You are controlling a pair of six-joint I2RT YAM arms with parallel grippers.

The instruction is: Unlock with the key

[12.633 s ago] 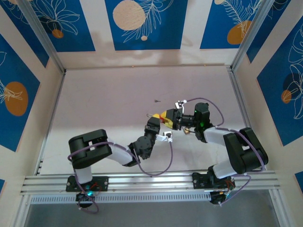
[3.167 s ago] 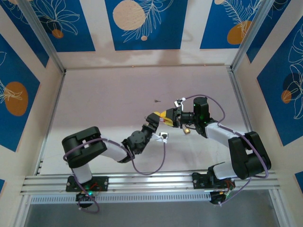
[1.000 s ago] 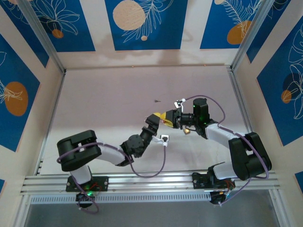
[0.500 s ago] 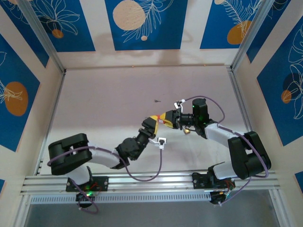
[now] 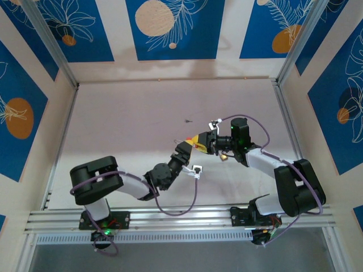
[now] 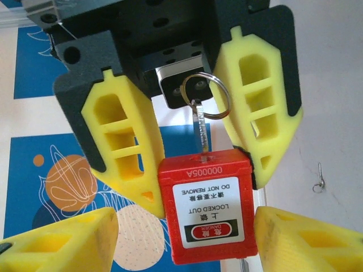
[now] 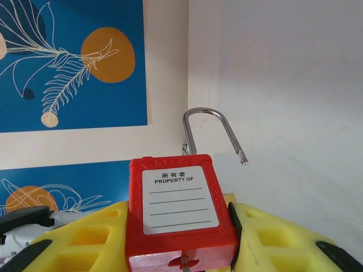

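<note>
Left end effector (image 6: 187, 226), unclenched, has widened around the red plastic padlock (image 6: 207, 209) the right end effector (image 7: 178, 238) clamps, steel shackle (image 7: 203, 110) sprung: likely unlocked.

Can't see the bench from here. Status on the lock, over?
Right gripper shut on red padlock. Left gripper jaws open, flanking it. Key seated, shackle sprung open. No obstruction seen.
</note>
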